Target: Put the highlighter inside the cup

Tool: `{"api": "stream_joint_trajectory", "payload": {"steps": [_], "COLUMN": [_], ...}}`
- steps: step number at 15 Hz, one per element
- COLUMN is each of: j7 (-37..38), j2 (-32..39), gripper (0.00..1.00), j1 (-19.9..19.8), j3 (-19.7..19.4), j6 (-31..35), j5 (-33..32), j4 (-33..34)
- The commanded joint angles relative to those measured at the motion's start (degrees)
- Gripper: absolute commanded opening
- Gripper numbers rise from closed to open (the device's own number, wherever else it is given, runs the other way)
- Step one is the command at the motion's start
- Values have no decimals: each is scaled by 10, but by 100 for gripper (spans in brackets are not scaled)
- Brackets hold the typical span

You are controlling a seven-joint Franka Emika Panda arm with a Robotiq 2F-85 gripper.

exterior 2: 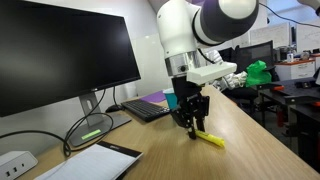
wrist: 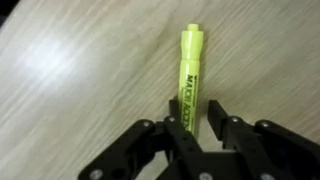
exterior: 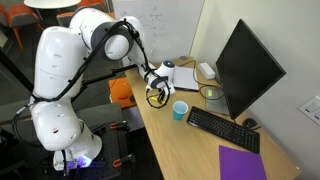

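Note:
A yellow-green highlighter (wrist: 190, 65) lies flat on the wooden desk; it also shows in an exterior view (exterior 2: 211, 139). My gripper (wrist: 194, 108) is open, pointing down at the desk, with a finger on each side of the highlighter's near end. The left finger is close to the pen and a gap shows at the right finger. The gripper appears in both exterior views (exterior: 155, 96) (exterior 2: 193, 128). The small light-blue cup (exterior: 180, 109) stands upright on the desk a short way from the gripper, towards the keyboard. It does not show in the wrist view.
A black monitor (exterior: 245, 65) and keyboard (exterior: 222, 130) stand beyond the cup, with a purple folder (exterior: 243, 163) near the desk's front. An orange object (exterior: 122, 92) sits off the desk edge. A notepad (exterior 2: 100, 162) and coiled cable (exterior 2: 90, 128) lie by the monitor.

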Motion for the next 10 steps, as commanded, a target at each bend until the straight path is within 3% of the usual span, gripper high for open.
{"api": "stream_joint_trajectory", "payload": {"steps": [1,3,4,10], "j7": [17,16,14,18], "j2": [1,-3,-10,-66], "gripper": [7,1,5,5], "j1": [16,17,17,18], "j3": [-17,-20,-20,-26], "j6": [-5,-5,-3,-2], "j5": [-1,-1,-1,-13], "j4": [8,5,0,-13]}}
